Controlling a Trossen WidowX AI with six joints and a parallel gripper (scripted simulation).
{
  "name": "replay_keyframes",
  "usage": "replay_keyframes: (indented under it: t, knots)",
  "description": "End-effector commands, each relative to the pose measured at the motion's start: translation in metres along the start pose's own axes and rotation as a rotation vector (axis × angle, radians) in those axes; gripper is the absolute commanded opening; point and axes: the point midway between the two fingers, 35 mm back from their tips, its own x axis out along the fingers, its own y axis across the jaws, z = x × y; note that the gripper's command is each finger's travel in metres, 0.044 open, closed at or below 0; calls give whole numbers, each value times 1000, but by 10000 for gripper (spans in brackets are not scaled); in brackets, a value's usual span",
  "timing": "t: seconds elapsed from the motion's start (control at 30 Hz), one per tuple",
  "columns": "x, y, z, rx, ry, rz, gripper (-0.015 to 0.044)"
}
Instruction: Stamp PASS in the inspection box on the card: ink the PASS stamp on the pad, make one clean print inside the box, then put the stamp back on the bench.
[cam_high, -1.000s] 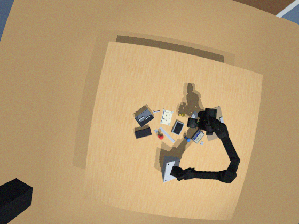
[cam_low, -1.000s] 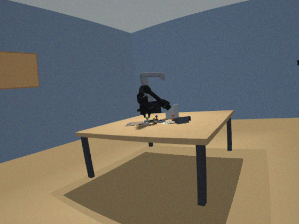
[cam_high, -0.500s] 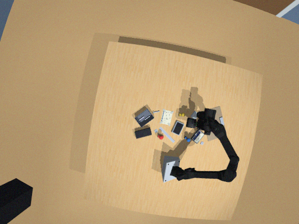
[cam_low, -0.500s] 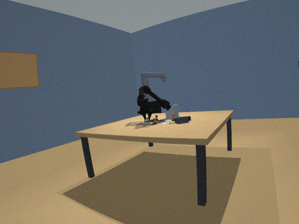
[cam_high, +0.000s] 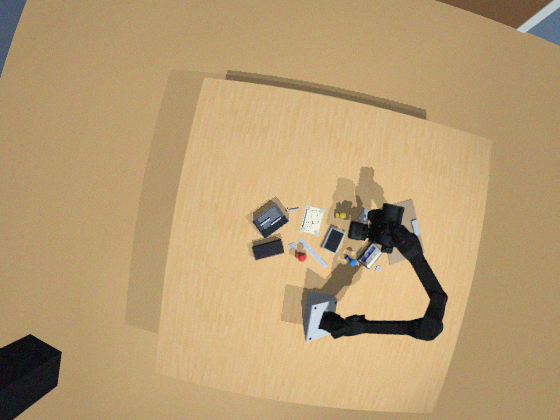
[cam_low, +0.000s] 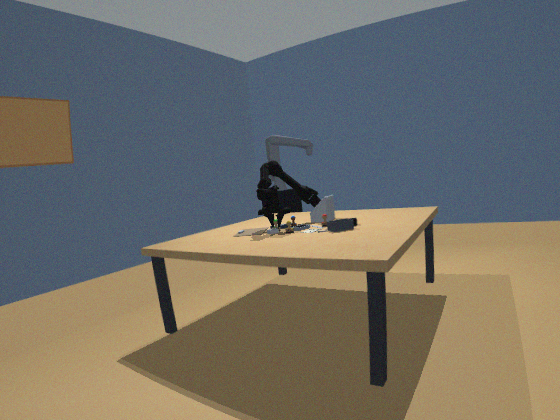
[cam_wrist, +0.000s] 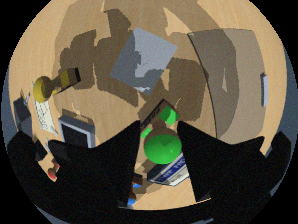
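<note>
The stamp (cam_low: 275, 220) (cam_wrist: 162, 148) has a round green top, green bits low down and a dark edge with tiny marks. It's on the table (cam_high: 240, 150) (cam_low: 280, 254) (cam_wrist: 95, 100), between the hand's (cam_high: 369, 231) (cam_low: 275, 225) (cam_wrist: 159, 121) spread-apart fingers. In the wrist view, the ink pad (cam_high: 333, 239) (cam_wrist: 76, 134) is at nine o'clock from it.

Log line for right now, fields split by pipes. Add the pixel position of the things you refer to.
gripper (cam_low: 275, 226) (cam_wrist: 158, 124): fingers either side of green round-knobbed stamp (cam_low: 275, 220) (cam_wrist: 162, 149), grasp unconfirmed | stamp: upright | ink pad (cam_high: 333, 239) (cam_wrist: 76, 135): lid off, dark surface showing

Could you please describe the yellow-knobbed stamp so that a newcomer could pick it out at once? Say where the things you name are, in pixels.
On the wooden table (cam_high: 240, 140) (cam_low: 280, 252), find the drawn-on card (cam_high: 312, 220) (cam_wrist: 44, 116). Just beside it, toward the arm's fingers, is the stamp (cam_high: 342, 215) (cam_wrist: 44, 89). Its round knob is yellow, whereas the neighbouring stamps' knobs are green (cam_wrist: 162, 149), red (cam_high: 301, 257) and blue (cam_high: 353, 262).
</note>
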Motion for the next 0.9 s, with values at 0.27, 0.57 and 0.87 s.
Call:
replay_keyframes:
  t: [0.27, 0.57, 0.87]
  knots:
    - [0, 0, 0, 1, 0, 0, 98]
    - [-3, 0, 0, 1, 0, 0, 0]
    - [-7, 0, 1, 1, 0, 1, 0]
